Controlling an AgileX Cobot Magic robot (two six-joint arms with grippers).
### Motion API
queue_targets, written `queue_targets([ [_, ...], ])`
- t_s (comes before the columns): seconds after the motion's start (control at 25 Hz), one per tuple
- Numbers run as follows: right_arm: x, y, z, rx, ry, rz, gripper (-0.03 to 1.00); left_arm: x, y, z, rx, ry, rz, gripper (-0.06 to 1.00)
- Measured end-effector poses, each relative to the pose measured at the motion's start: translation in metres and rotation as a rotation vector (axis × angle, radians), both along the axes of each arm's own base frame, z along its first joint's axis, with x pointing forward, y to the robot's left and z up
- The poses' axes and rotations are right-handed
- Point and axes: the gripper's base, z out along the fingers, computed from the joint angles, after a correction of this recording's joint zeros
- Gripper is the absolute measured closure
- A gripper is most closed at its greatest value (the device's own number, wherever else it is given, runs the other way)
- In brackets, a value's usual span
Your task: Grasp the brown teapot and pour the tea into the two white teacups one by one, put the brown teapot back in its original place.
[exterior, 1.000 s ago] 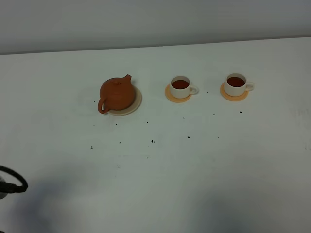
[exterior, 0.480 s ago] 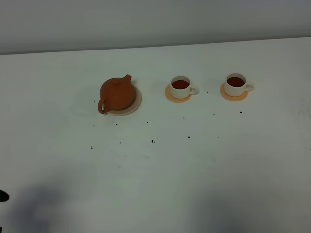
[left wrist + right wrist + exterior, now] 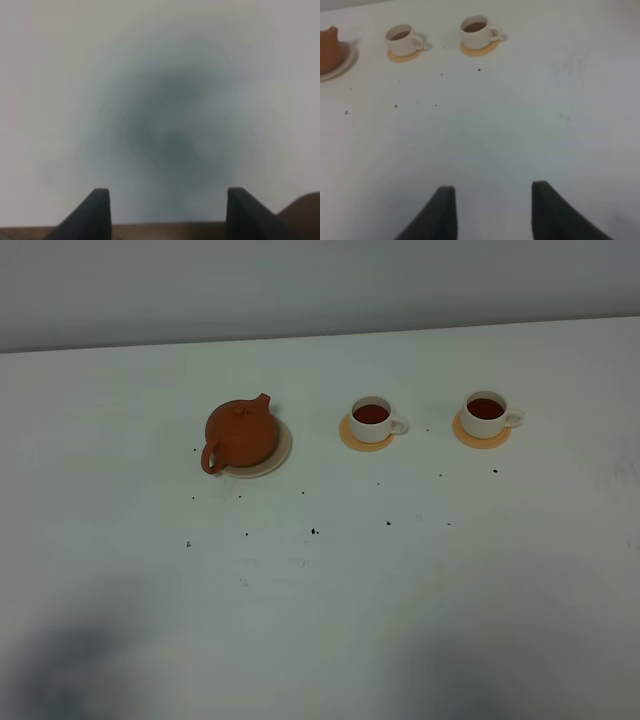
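Sitting on its saucer (image 3: pixel 278 455), the teapot (image 3: pixel 240 433) lies far ahead of both arms' wide, empty jaws (task apparently finished).

White table (image 3: pixel 320 620) filling nearly the whole overhead view, matte and pale. Two round orange coasters (image 3: pixel 366 437) (image 3: pixel 481 434) side by side toward one o'clock from the table's middle, well apart from each other; same pair seen from the right wrist (image 3: pixel 402 55) (image 3: pixel 479 48). Small dark specks (image 3: pixel 314 531) scattered around the centre and toward nine o'clock. Grey wall (image 3: pixel 320 285) along twelve o'clock. Soft shadows at six and seven o'clock.
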Motion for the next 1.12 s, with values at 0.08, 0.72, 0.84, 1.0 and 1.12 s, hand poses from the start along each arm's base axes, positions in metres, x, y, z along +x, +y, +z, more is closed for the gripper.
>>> queue_targets([
  [0.08, 0.000, 0.000, 0.000, 0.000, 0.000, 0.000, 0.61, -0.014, -0.002, 0.003, 0.010, -0.095, -0.005, 0.43],
  [0.72, 0.000, 0.000, 0.000, 0.000, 0.000, 0.000, 0.61, -0.051, -0.008, 0.004, 0.042, -0.350, -0.041, 0.43],
  [0.84, 0.000, 0.000, 0.000, 0.000, 0.000, 0.000, 0.61, -0.051, -0.008, 0.004, 0.044, -0.350, -0.044, 0.43],
  [1.0, 0.000, 0.000, 0.000, 0.000, 0.000, 0.000, 0.61, -0.051, -0.008, 0.004, 0.044, -0.350, -0.045, 0.43],
  [1.12, 0.000, 0.000, 0.000, 0.000, 0.000, 0.000, 0.61, -0.051, -0.008, 0.004, 0.044, -0.350, -0.045, 0.43],
])
